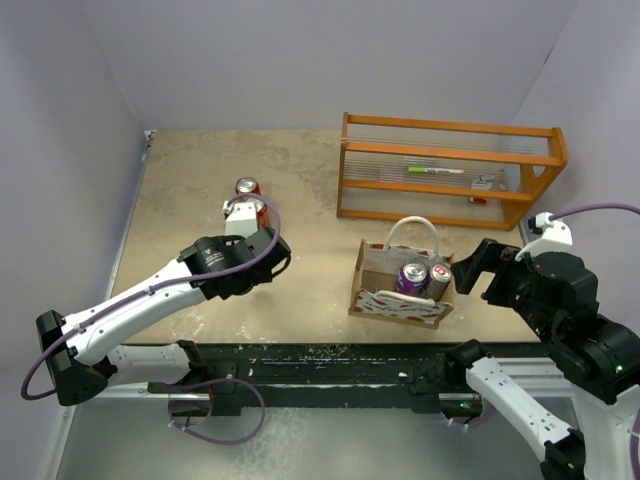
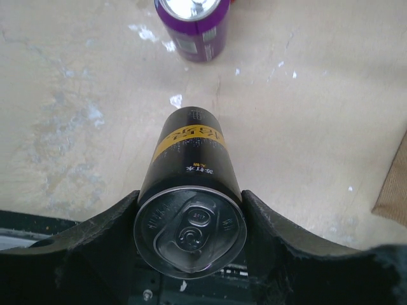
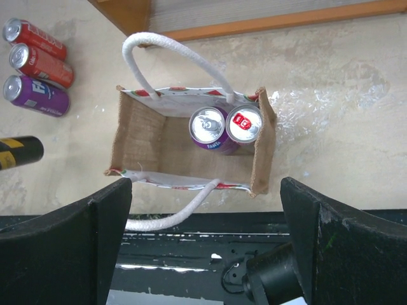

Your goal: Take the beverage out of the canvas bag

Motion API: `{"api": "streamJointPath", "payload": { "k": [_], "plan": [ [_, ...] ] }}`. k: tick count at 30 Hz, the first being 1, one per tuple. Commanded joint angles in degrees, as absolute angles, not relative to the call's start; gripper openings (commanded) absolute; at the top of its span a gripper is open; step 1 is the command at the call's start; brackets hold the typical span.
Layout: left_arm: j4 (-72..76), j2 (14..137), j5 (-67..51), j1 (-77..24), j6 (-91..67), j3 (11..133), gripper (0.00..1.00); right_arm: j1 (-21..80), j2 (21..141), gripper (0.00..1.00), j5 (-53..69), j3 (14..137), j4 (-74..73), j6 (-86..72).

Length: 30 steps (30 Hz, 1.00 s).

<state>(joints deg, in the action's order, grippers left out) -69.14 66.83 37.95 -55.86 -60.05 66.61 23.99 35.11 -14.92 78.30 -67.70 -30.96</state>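
The canvas bag [image 1: 393, 306] stands open at front centre-right, and its brown inside shows in the right wrist view [image 3: 156, 136]. Inside it a purple can [image 1: 412, 276] [image 3: 210, 127] and a grey-brown can with a red tab [image 1: 439, 280] [image 3: 245, 124] stand upright against its right end. My left gripper [image 1: 243, 222] [image 2: 191, 198] is shut on an upright black can with a yellow band [image 2: 191, 165] [image 3: 19, 151], left of the bag. My right gripper [image 1: 472, 266] [image 3: 206, 251] is open and empty, just right of the bag and above its front edge.
Two red cans [image 3: 38, 54] and a purple can [image 3: 35, 95] [image 2: 194, 25] stand on the table beyond the black can; both red cans show from above. An orange wooden rack [image 1: 450, 170] stands at the back right. White loop handles [image 3: 172, 54] arch over the bag.
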Motion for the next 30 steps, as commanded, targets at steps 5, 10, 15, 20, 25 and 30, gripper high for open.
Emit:
{"api": "streamJointPath", "payload": {
  "k": [5, 10, 15, 20, 25, 30],
  "plan": [
    [-52.8, 65.8, 38.9, -46.1, -43.0, 65.5, 0.0, 24.1, 36.2, 1.0, -17.6, 78.6, -64.9, -32.8],
    [-48.0, 68.4, 35.9, -41.6, -36.9, 65.9, 0.0, 24.1, 38.2, 1.0, -17.9, 78.0, -61.9, -31.9],
    [-46.3, 71.9, 32.4, -38.0, -35.2, 66.6, 0.0, 24.1, 39.9, 1.0, -19.0, 78.1, -60.5, -30.8],
    [-45.2, 74.1, 29.9, -36.2, -35.3, 67.0, 0.0, 24.1, 40.1, 1.0, -19.3, 77.2, -59.6, -30.7],
    [-43.5, 75.7, 27.0, -34.3, -36.7, 65.8, 0.0, 24.1, 40.3, 1.0, -19.4, 76.7, -59.4, -30.5],
    [-43.0, 76.9, 25.4, -32.7, -38.2, 65.2, 0.0, 24.1, 40.3, 1.0, -19.8, 76.7, -59.6, -30.3]
  ]
}}
